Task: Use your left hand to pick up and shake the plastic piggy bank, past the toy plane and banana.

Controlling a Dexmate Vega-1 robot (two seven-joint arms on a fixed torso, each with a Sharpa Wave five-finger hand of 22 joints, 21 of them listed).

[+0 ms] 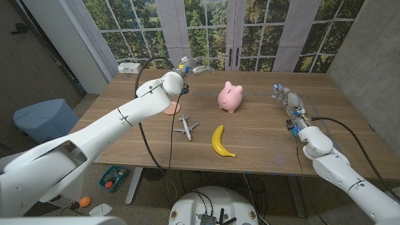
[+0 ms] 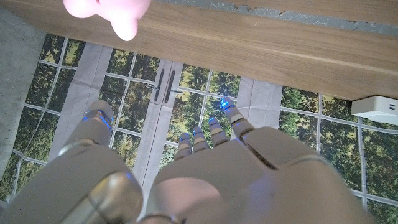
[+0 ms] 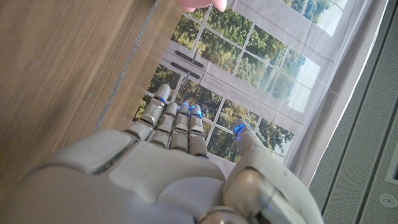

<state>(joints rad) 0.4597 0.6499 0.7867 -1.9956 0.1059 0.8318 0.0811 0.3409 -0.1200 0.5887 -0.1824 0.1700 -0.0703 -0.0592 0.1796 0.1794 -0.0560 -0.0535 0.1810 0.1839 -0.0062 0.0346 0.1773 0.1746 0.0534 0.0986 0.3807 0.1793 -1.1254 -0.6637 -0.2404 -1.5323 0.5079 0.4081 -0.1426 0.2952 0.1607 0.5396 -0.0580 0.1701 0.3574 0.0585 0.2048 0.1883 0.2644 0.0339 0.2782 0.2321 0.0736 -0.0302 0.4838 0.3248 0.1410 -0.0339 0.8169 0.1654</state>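
The pink plastic piggy bank [image 1: 230, 97] stands upright past the middle of the wooden table [image 1: 262, 134]. Nearer to me lie the white toy plane [image 1: 185, 127] and the yellow banana [image 1: 220, 142]. My left hand [image 1: 194, 67] hangs raised over the far part of the table, to the left of the piggy bank and apart from it, fingers spread and holding nothing. In the left wrist view the left hand [image 2: 205, 168] reaches out with a part of the piggy bank [image 2: 112, 12] ahead of it. My right hand [image 1: 284, 95] is at the table's right side with straight fingers, holding nothing.
A salmon-coloured disc [image 1: 170, 110] lies under my left forearm, left of the plane. A white box [image 1: 129, 67] sits at the far left corner. Windows stand behind the table. A blue bin [image 1: 44, 119] is on the floor to the left.
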